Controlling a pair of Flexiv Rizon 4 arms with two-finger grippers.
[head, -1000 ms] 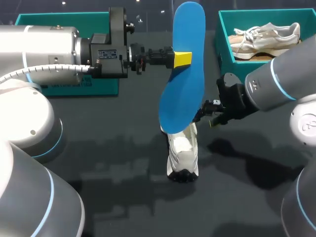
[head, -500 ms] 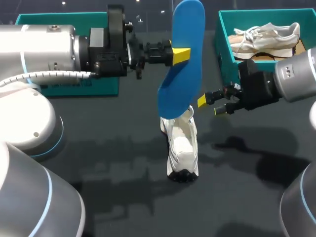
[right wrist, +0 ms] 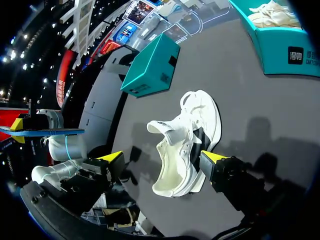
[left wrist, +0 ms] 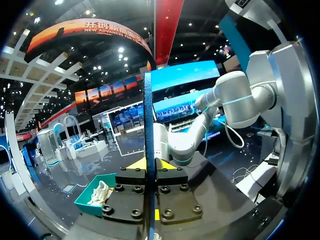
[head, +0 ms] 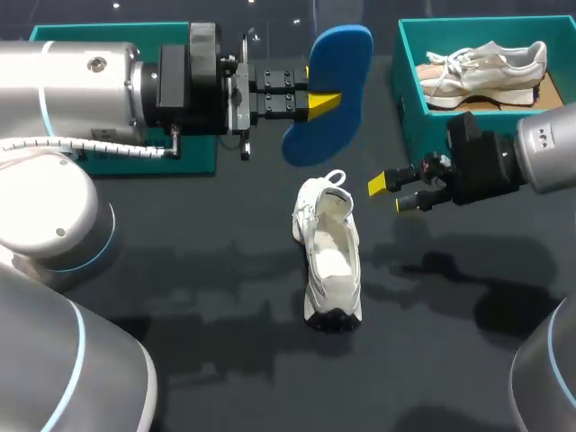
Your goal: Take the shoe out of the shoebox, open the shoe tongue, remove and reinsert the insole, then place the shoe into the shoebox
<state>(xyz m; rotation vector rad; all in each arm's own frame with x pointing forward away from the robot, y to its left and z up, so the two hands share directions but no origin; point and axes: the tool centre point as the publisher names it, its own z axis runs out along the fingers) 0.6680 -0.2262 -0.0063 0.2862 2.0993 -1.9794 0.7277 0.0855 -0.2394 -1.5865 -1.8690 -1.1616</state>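
A white shoe (head: 330,261) lies on the dark table, heel toward me, its mouth wide and the inside bare. Above and behind it my left gripper (head: 322,102) is shut on a blue insole (head: 335,81), held in the air clear of the shoe. The left wrist view shows that insole (left wrist: 149,125) edge-on between the yellow tips of the left gripper (left wrist: 150,164). My right gripper (head: 394,193) is open, just right of the shoe and apart from it. In the right wrist view the shoe (right wrist: 187,140) lies ahead of the spread right gripper (right wrist: 164,159). The teal shoebox (head: 407,85) stands at the back right.
A second pale shoe (head: 486,70) lies inside the shoebox. A teal lid or box (head: 117,160) sits at the back left, partly hidden by my left arm; it shows as a teal box (right wrist: 150,65) beyond the shoe in the right wrist view.
The left gripper has turned the insole, so its lower end has left the shoe. The right gripper has drawn back to the right, away from the shoe.
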